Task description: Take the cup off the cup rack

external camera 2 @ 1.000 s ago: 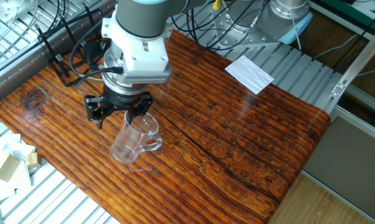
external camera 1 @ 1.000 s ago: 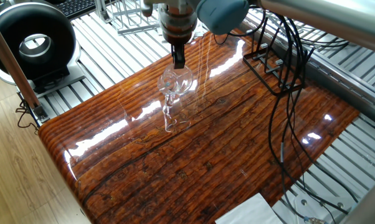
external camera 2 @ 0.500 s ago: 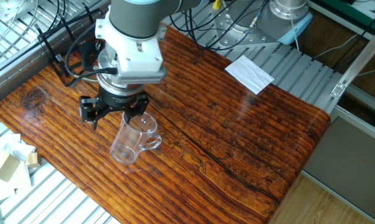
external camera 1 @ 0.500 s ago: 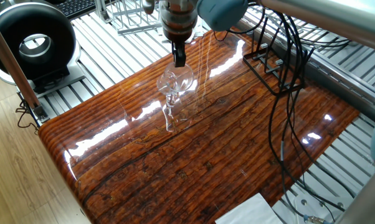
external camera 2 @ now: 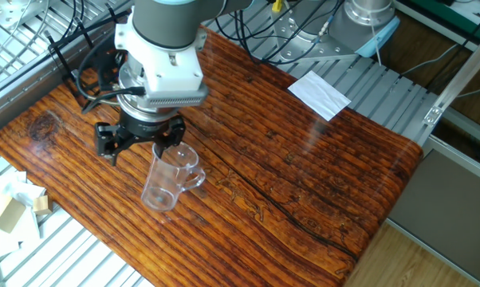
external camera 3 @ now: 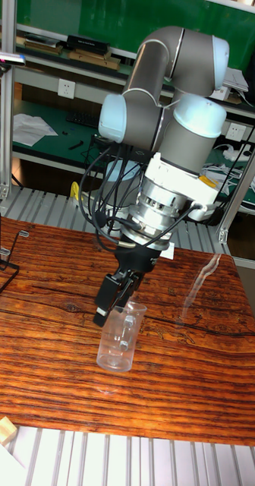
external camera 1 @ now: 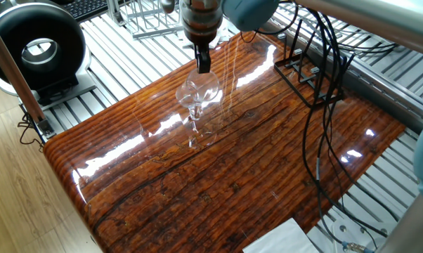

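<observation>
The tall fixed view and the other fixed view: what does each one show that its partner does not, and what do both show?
Only the tall fixed view shows the shelves behind the table and the arm's upper joints. Only the other fixed view shows the whole white paper sheet on the table's far side. Both show the cup standing on the wooden table, the gripper at its rim, and the black cup rack off to one side, apart from the cup.
</observation>
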You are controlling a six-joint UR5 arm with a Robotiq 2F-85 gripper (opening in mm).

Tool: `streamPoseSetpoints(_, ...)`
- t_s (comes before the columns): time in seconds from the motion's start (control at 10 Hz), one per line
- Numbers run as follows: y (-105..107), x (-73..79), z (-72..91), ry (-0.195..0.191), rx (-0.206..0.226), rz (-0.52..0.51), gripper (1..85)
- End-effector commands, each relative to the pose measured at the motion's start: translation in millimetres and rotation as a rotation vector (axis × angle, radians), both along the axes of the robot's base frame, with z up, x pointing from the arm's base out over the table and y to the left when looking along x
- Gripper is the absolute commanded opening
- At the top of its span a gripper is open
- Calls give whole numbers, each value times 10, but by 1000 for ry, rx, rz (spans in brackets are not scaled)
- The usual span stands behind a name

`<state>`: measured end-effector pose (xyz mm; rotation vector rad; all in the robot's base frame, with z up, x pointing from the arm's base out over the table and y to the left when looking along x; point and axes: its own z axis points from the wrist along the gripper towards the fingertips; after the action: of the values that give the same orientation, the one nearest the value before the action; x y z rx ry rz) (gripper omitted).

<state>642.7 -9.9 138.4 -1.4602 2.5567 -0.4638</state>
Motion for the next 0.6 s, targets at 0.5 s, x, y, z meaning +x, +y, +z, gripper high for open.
streamPoseSetpoints(0.5, 296, 67, 12, -16, 168, -54, 753)
